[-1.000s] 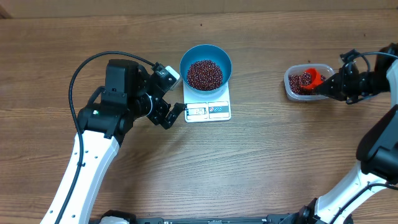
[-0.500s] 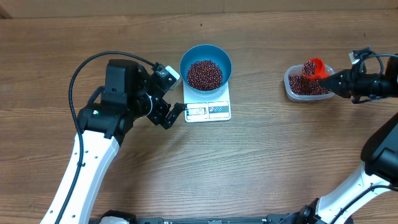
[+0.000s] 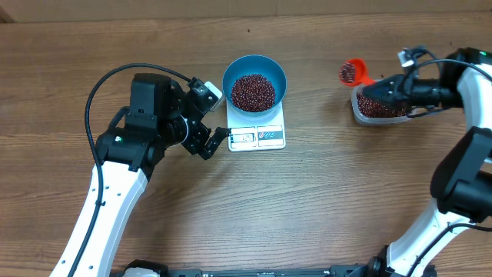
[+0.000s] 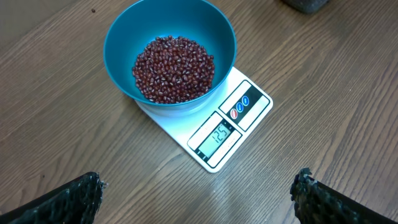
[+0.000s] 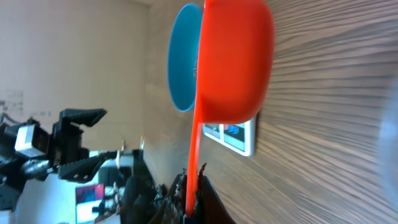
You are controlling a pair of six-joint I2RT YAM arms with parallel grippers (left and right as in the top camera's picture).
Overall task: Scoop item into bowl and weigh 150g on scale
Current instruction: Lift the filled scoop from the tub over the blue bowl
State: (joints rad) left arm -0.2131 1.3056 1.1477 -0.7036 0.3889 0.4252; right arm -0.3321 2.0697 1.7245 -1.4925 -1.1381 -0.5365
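We are viewing a wooden table (image 3: pixel 154 46), on which the left arm (image 3: pixel 115 158) is reaching in from the near left and the right arm (image 3: pixel 461 161) from the near right. The left gripper (image 4: pixel 198 198) is hovering just left of the scale with its jaws spread wide and nothing between them. The right gripper (image 3: pixel 387 88) is hanging over the clear tub, clenched on the handle of the orange scoop.

The white scale (image 3: pixel 257 137) is lying at the table's centre, and its display is appearing to read 125 in the left wrist view. The blue bowl (image 3: pixel 231 73) is sitting upright on the scale's far half, and we are seeing a heap of beans (image 3: pixel 253 91) filling its bottom.

The clear tub (image 3: pixel 356 109) is standing well to the right of the scale, holding more beans (image 3: pixel 380 109). The orange scoop (image 3: pixel 351 72) is hanging just beyond the tub's left far corner, between tub and bowl but nearer the tub, carrying a small load of beans.
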